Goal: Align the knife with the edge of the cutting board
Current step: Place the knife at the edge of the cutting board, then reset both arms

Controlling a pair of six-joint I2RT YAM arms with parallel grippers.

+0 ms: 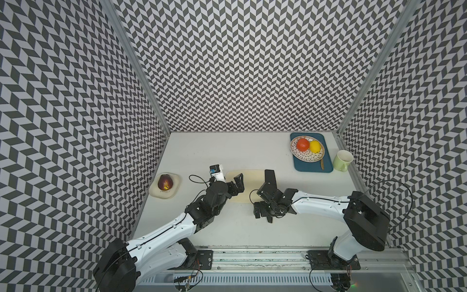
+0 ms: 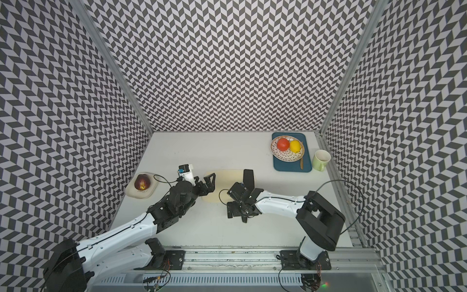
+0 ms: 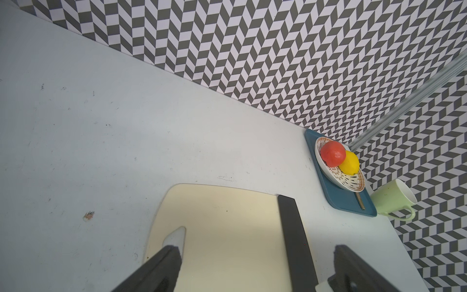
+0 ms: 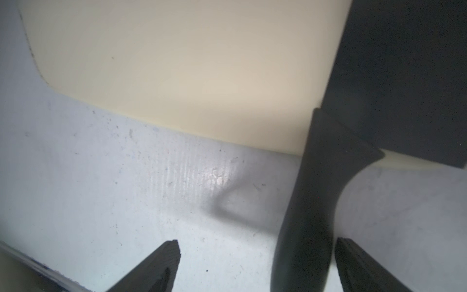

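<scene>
The cream cutting board (image 1: pixel 252 182) (image 2: pixel 227 182) lies mid-table. The all-black knife (image 1: pixel 270 178) (image 2: pixel 248 177) rests along its right short end, blade on the board (image 3: pixel 227 240), handle (image 4: pixel 310 202) sticking out past the near edge onto the table. My right gripper (image 1: pixel 264 215) (image 4: pixel 257 241) hangs low over the handle's end and is open. The handle sits between its fingers, close to one finger (image 4: pixel 358 265) and far from the other. My left gripper (image 1: pixel 238 184) (image 3: pixel 255 268) hovers open over the board's left end, near the hole, holding nothing.
A dark blue tray (image 1: pixel 310 166) at the back right carries a patterned plate (image 1: pixel 303 155) with a tomato and a lemon, plus a thin brown utensil (image 1: pixel 322 164). A green mug (image 1: pixel 342 160) stands beside it. A cream dish (image 1: pixel 174 193) with a red fruit sits at the left.
</scene>
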